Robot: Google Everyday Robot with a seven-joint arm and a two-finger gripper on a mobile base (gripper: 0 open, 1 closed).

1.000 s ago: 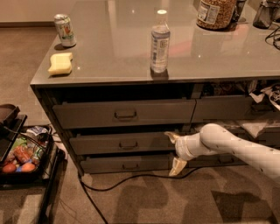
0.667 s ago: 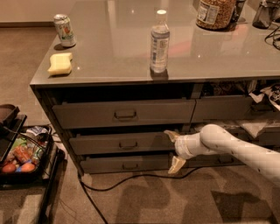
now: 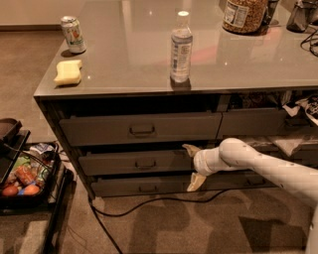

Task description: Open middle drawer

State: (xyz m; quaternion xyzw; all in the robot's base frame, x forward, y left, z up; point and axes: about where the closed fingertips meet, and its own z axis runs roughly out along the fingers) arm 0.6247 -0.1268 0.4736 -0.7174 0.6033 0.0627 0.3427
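The middle drawer (image 3: 130, 162) is the dark grey mid-height front with a small metal loop handle (image 3: 145, 163), set between a taller drawer above and a shorter one below. It stands out slightly from the cabinet. My gripper (image 3: 192, 165) is at the right end of this drawer front, well to the right of the handle. It is open: one tan fingertip (image 3: 189, 148) sits at the front's top edge and the other (image 3: 196, 182) hangs below its bottom edge. My white arm (image 3: 258, 163) reaches in from the right.
On the grey countertop (image 3: 134, 59) are a water bottle (image 3: 181, 47), a yellow sponge (image 3: 68, 72), a soda can (image 3: 73, 34) and a jar (image 3: 243, 15). A black cart with groceries (image 3: 22, 178) stands at left. A black cable (image 3: 149, 203) lies on the floor before the drawers.
My gripper has shifted a little to the left along the middle drawer's right end. The drawer itself shows no clear movement.
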